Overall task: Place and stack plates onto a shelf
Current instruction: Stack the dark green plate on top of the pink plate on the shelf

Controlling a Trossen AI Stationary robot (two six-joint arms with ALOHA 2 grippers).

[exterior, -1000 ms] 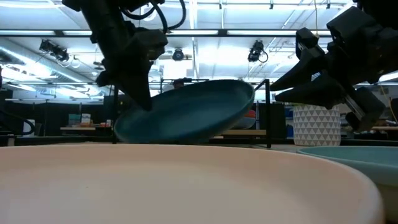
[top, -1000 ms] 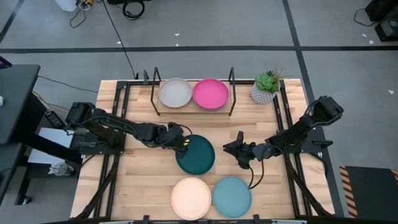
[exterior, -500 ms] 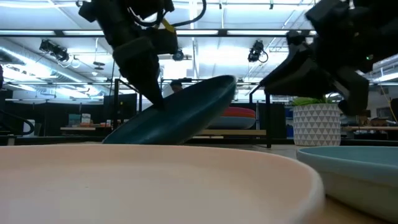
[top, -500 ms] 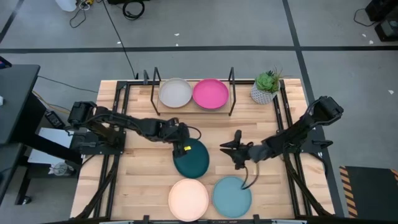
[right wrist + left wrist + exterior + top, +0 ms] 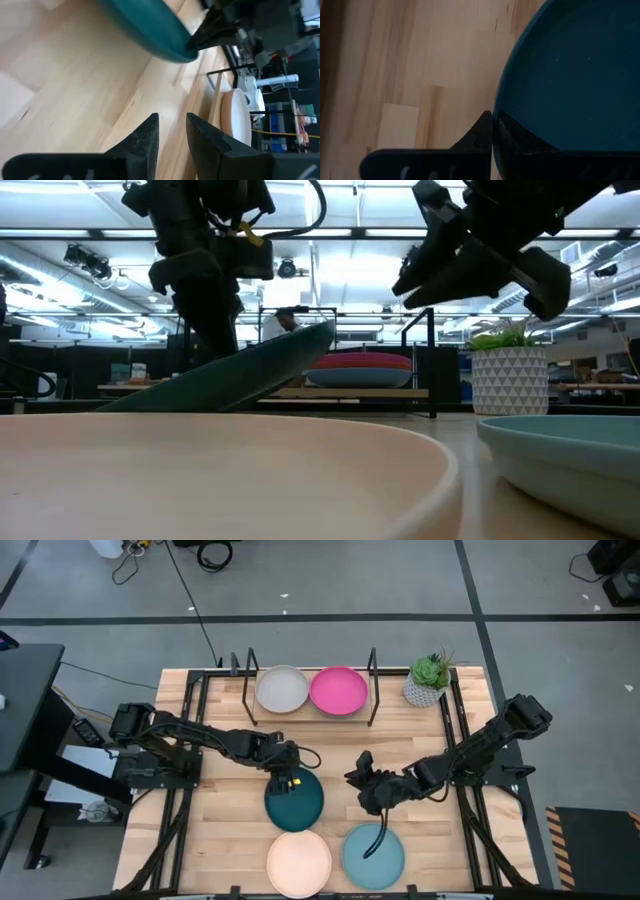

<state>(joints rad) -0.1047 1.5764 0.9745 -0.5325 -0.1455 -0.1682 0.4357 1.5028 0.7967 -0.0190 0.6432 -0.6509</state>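
bare table point(image 5: 225, 815) left, potted plant point(image 5: 428, 680) beside shelf point(image 5: 309, 712)

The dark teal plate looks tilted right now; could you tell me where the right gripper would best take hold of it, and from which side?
Probably the raised rim. The dark teal plate is tilted, its edge nearest the shelf lifted and pinched by the left gripper. The right gripper hangs open beside it, so coming in level from its own side onto the raised rim next to the left gripper looks best; the low edge offers no gap underneath.

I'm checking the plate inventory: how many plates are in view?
5: grey plate and pink plate on the shelf, dark teal plate in the left gripper, cream plate, light blue plate. Stacked ones may hide.
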